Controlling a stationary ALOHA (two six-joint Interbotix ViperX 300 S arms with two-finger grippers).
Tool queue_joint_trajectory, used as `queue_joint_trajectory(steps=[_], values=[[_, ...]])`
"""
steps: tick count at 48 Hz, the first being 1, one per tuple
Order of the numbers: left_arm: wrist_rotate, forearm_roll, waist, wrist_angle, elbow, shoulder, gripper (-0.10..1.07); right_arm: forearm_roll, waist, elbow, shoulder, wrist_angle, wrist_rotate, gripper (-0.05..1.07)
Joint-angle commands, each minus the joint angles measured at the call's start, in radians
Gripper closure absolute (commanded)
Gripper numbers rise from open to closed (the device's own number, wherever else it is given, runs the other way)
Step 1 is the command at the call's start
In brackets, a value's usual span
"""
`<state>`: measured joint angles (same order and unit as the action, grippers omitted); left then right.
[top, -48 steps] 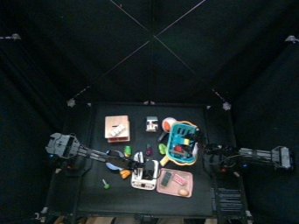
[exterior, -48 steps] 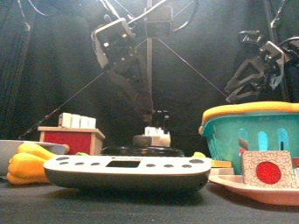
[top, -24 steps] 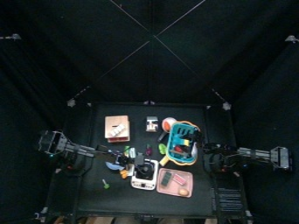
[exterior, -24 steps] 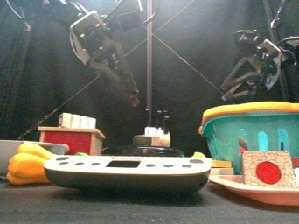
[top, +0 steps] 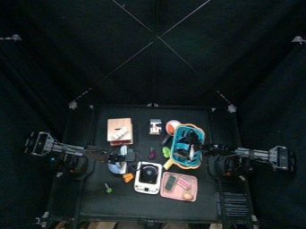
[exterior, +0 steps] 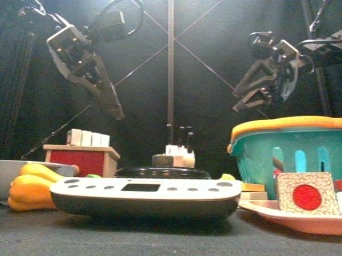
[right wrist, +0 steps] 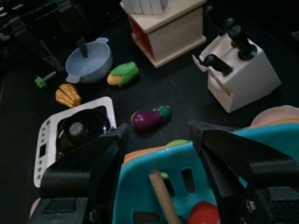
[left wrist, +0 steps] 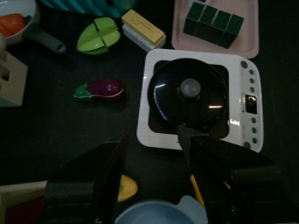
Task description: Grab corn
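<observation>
The corn (right wrist: 122, 74), yellow with a green husk, lies on the black table between a grey-blue pot (right wrist: 90, 59) and a purple eggplant (right wrist: 149, 116). My right gripper (right wrist: 163, 144) hangs open high over the teal basket (right wrist: 251, 188), well away from the corn. My left gripper (left wrist: 170, 162) is also open and empty, high above the grey-blue pot. In the front view the left gripper (exterior: 107, 100) hangs at the upper left and the right gripper (exterior: 251, 98) at the upper right. I cannot pick the corn out in the top view.
A wooden box (right wrist: 176, 31) and a knife block (right wrist: 239, 61) stand at the back. The pink tray (left wrist: 216, 22) holds green blocks beside the toy cooktop. A yellow lumpy thing (exterior: 34, 185) sits at the front left, and the basket (exterior: 287, 150) fills the right.
The left arm has drawn back to the left, its gripper still open. The right gripper has shifted slightly toward the middle.
</observation>
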<state>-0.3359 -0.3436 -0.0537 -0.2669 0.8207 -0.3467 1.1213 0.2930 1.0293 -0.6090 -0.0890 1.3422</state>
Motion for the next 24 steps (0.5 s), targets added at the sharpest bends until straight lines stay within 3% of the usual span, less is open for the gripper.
queue_joint_trajectory(steps=[1,11,18,24], values=[[-0.003,-0.002,0.008,0.0,0.017,-0.075,0.12,-0.003,-0.003,-0.064,0.054,-0.023,-0.003,0.12],[-0.015,0.081,0.037,-0.037,0.049,-0.172,0.12,-0.003,-0.006,-0.14,0.123,-0.026,-0.003,0.12],[-0.02,0.212,0.069,-0.176,0.026,-0.235,0.12,0.0,-0.006,-0.184,0.149,-0.028,-0.003,0.12],[-0.038,0.259,0.12,-0.281,-0.006,-0.252,0.12,0.002,-0.009,-0.204,0.167,-0.029,-0.003,0.12]])
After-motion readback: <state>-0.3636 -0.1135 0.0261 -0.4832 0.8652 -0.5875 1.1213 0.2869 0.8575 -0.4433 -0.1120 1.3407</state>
